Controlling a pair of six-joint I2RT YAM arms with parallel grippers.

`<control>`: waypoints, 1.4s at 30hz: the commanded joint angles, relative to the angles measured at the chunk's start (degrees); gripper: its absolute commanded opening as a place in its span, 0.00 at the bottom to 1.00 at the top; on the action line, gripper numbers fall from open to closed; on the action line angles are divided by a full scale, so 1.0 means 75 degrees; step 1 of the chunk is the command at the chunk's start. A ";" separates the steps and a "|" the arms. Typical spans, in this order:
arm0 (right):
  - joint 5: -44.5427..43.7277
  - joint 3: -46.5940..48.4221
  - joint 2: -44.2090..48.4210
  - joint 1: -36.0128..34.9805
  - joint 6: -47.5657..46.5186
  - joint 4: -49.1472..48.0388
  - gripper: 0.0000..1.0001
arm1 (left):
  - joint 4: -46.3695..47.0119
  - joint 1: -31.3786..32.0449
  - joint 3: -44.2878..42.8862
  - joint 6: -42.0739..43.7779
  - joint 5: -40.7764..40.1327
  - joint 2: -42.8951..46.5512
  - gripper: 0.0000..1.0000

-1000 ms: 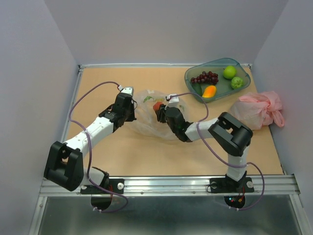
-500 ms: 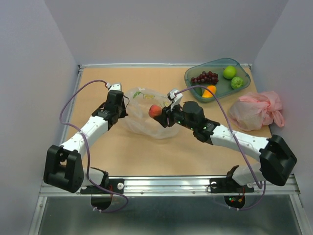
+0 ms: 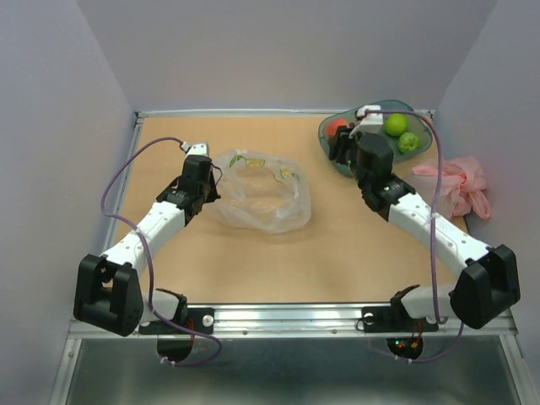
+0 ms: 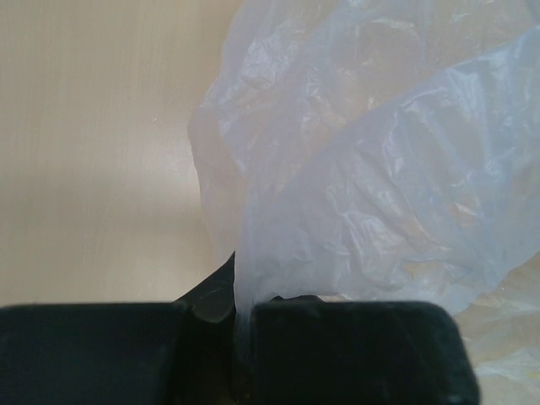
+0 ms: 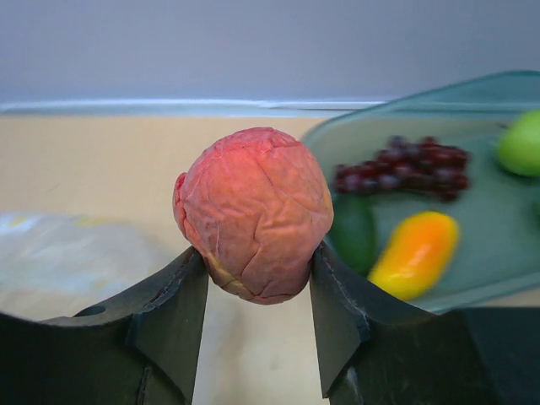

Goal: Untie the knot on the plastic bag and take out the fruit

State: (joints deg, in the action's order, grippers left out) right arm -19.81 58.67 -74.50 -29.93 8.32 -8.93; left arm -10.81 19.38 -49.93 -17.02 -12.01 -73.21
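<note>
The transparent plastic bag stands open on the table, with faint green print. My left gripper is shut on the bag's left edge; in the left wrist view the film runs down between my closed jaws. My right gripper is shut on a wrinkled red-pink fruit and holds it at the left rim of the teal tray. The tray holds a dark purple grape bunch, an orange-yellow mango-like fruit and two green round fruits.
A pink plastic bag lies at the right, just below the tray. Grey walls stand on three sides of the table. A metal rail runs along the near edge by the arm bases.
My right gripper has carried the red-pink fruit out of the bag and up right to the tray's left rim. The bag still stands open. My left gripper has moved a little to the left, still holding the bag's edge.
</note>
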 commanded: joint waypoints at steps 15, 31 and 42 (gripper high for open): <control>-0.0779 0.2442 -0.4234 0.3347 0.1728 0.0042 0.92 | 0.0140 -0.0076 -0.0233 -0.0016 0.0089 0.0445 0.00; -0.0160 0.0767 -0.0137 0.3347 0.1645 0.0393 1.00 | 0.0140 -0.0158 -0.0139 -0.0098 0.0055 0.0913 0.00; 0.0801 -0.0955 0.5125 0.3358 0.1715 0.1492 1.00 | -0.0152 -0.0158 0.0762 -0.0602 -0.0577 0.2483 0.00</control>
State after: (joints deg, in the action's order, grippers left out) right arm -16.67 54.57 -41.52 -4.93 20.84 -2.90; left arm -11.60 18.61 -46.13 -19.68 -12.56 -58.41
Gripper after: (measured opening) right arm 0.998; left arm 0.080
